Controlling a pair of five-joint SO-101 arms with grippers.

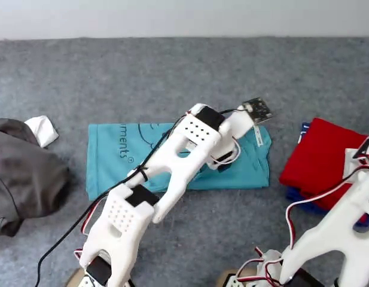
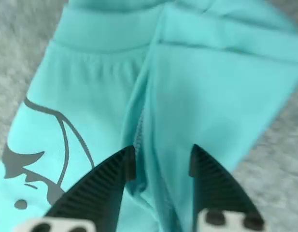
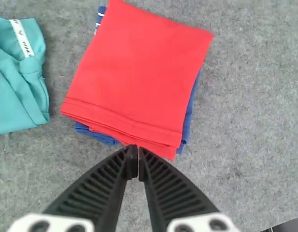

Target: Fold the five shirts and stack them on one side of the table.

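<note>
Grey table (image 1: 190, 72) holds a half-folded teal shirt (image 1: 112, 158); left pincer (image 2: 162, 151) gapes astride its crease and probably should close next; right pincer (image 3: 138, 151) is pinched together, empty.

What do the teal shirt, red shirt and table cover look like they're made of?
Teal shirt: soft knit, probably cotton jersey, matte; it creases and has a stitched hem.
Red shirt: similar matte knit, folded flat with a stitched hem.
Table cover: grey felt or short-pile carpet, fuzzy and mottled.
</note>
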